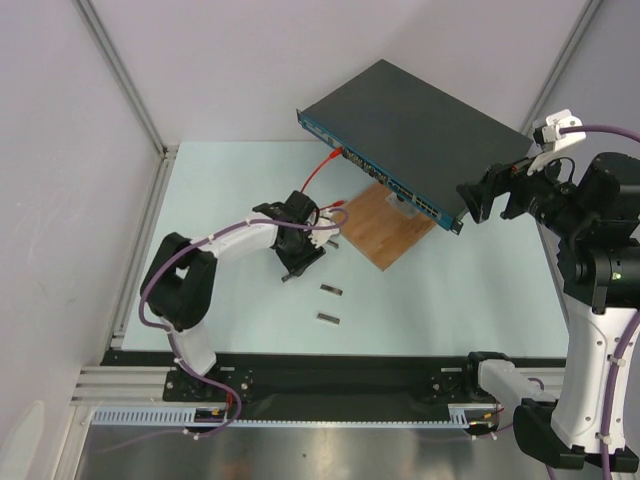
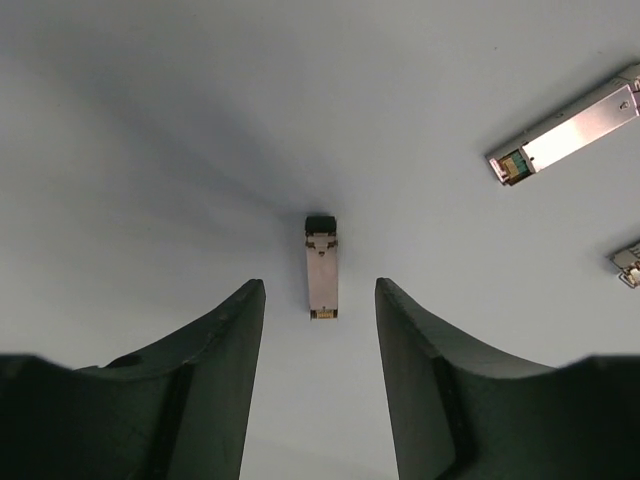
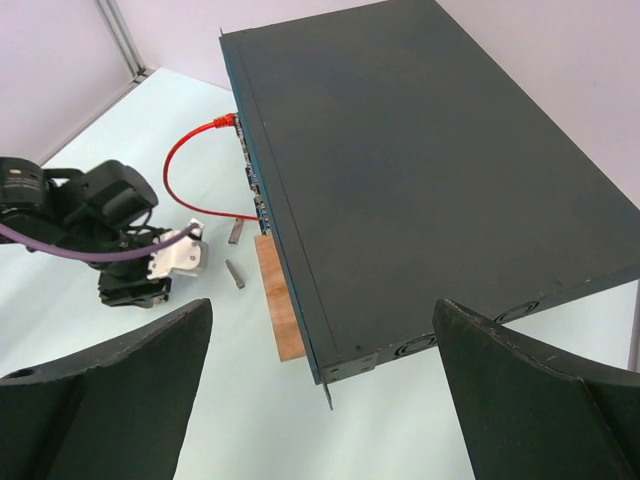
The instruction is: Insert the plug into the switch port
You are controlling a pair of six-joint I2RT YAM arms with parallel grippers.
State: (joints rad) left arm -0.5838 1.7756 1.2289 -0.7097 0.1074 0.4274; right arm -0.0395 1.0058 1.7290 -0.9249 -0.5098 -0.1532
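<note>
2 robot arms worked over a pale table (image 1: 450, 290) inside white walls. The left gripper (image 2: 320, 288) pointed down at the tabletop, its 2 dark fingers (image 2: 225, 340) spread apart with bare table showing on either side of what lay between them. That object was the plug (image 2: 322, 268), a small silver metal module with a dark end, lying flat on the table in line with the fingers and touched by neither. 2 more silver modules lay to its right in the left wrist view, 1 long module (image 2: 570, 135) near the top and 1 cut off at the edge (image 2: 628, 262).

The switch (image 1: 420, 125), a large flat dark-grey box, sat at the far side of the table, turned at an angle, its narrow blue front (image 1: 385, 180) facing the left arm. A red cable (image 1: 318, 172) ran from the left end of that front and looped down to the table. A brown wooden board (image 1: 385, 230) lay partly under the front edge. The right gripper (image 3: 322, 310) hung by the switch's near right corner, jaws spread wide and holding nothing.
</note>
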